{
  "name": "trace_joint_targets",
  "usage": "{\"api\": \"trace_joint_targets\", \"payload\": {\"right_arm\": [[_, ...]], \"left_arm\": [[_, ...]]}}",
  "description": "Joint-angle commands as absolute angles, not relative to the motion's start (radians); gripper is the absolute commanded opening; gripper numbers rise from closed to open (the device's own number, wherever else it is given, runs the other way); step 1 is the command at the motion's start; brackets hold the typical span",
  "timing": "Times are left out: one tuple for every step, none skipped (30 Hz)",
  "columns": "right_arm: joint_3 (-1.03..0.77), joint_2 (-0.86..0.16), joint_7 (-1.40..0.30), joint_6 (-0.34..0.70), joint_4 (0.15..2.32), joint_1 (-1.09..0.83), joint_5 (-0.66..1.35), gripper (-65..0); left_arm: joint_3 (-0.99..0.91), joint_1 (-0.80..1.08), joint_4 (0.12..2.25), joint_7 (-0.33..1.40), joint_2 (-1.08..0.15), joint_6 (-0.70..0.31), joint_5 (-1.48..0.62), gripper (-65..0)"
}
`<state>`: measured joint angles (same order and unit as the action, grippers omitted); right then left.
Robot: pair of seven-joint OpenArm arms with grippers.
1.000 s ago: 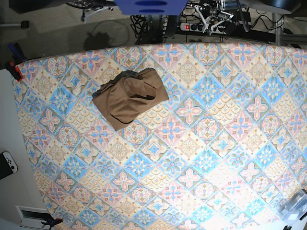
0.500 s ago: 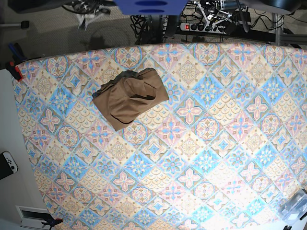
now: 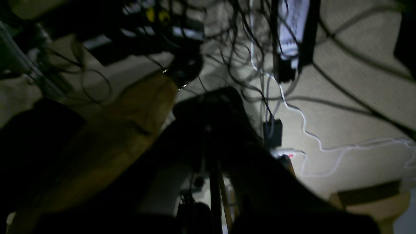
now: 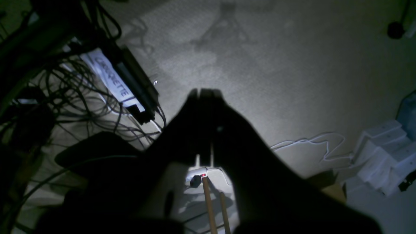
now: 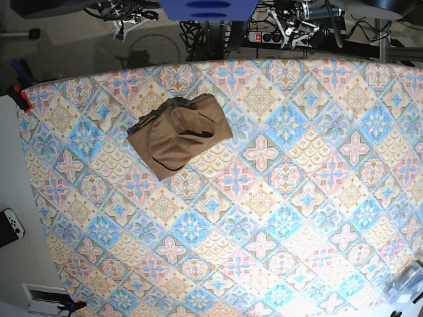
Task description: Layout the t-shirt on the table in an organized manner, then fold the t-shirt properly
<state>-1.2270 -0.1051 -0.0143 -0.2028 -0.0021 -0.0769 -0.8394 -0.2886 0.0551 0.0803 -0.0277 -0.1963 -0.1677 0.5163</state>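
Here the t-shirt [image 5: 178, 134] lies crumpled on the desk [image 5: 277, 218]; the left claw [image 3: 208, 130] and right claw [image 4: 204, 97] are both pressed together, holding nothing.

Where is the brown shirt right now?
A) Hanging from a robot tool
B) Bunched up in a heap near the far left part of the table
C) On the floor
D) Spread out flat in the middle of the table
B: the t-shirt lies crumpled in a lump on the patterned table, toward its far left part in the base view, with nothing holding it.
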Motion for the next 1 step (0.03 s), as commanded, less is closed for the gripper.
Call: {"api": "trace_joint_targets", "payload": {"right_arm": [[-1.23,-0.114,-0.012,-0.209,0.0,-0.074,-0.839,-65.0]], "left_arm": [[-0.288,0.062,0.082,-0.022,-0.2,-0.168,0.516,-65.0]]}}
